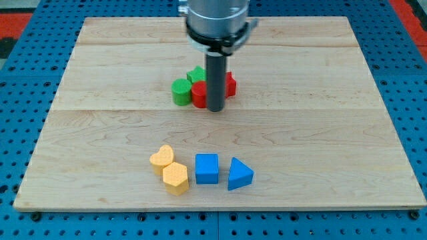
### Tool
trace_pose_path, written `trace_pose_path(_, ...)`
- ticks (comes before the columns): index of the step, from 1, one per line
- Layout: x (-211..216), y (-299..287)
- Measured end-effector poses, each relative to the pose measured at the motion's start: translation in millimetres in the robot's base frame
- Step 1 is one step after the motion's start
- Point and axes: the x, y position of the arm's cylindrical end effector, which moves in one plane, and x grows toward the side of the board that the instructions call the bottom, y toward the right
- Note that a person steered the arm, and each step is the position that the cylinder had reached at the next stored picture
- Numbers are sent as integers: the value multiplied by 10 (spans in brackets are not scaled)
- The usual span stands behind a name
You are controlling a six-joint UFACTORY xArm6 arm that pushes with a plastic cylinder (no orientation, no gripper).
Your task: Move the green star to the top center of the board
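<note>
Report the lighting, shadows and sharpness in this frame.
Camera view: soft, even light on the board, no glare. Only faint shadows beside the blue cube and blue triangle. Blocks look sharp. My tip sits at the red and green cluster, hiding part of the green star.

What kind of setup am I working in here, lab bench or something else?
Most likely a lab tabletop rig: a bare wooden board lies on a blue perforated base, with small coloured blocks such as the blue cube and my tip beside the red-green cluster.
</note>
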Motion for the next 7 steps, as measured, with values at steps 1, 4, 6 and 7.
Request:
trace_pose_path(1, -11, -391)
trace_pose_path(4, -644, -286)
trace_pose_path(6, -1058, 256)
trace_pose_path(7, -1451, 124)
